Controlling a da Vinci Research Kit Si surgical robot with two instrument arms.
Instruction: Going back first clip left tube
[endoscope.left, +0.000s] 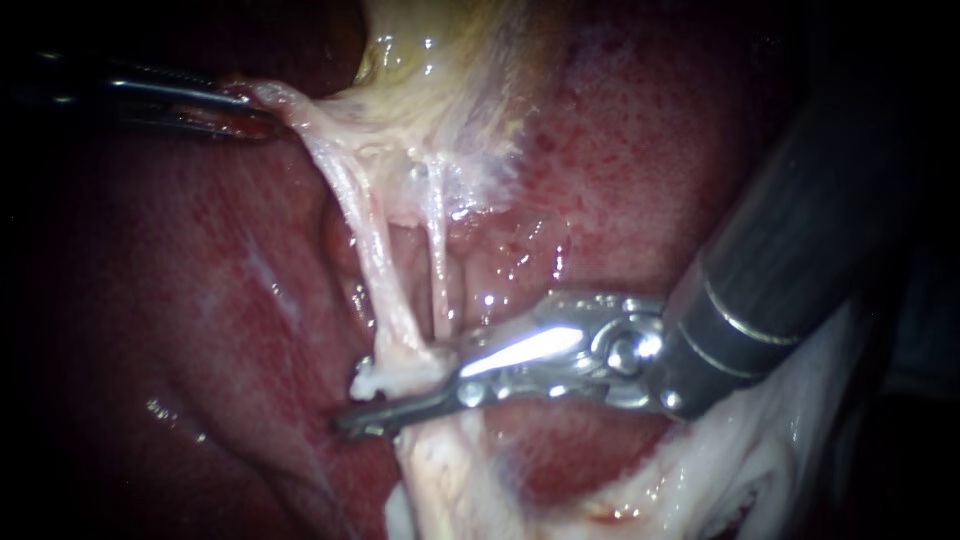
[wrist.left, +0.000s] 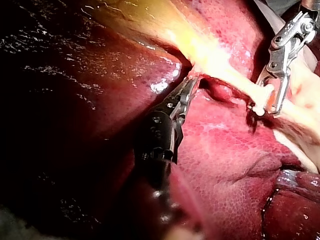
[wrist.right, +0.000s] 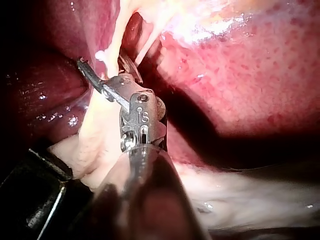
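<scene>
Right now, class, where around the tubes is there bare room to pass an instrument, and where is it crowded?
Free: bare liver between the left instrument and the left tube; also liver above the right instrument, beside the gallbladder. Crowded: the tubes' base, where its open jaws straddle the left tube; the slit beside the right tube is narrow.

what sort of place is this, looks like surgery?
Most likely a robotic surgery working field, seen close up; the room itself is out of view. A glistening liver fills the view, the left instrument holds pale tissue taut, and the right instrument has open jaws at the left tube.
</scene>
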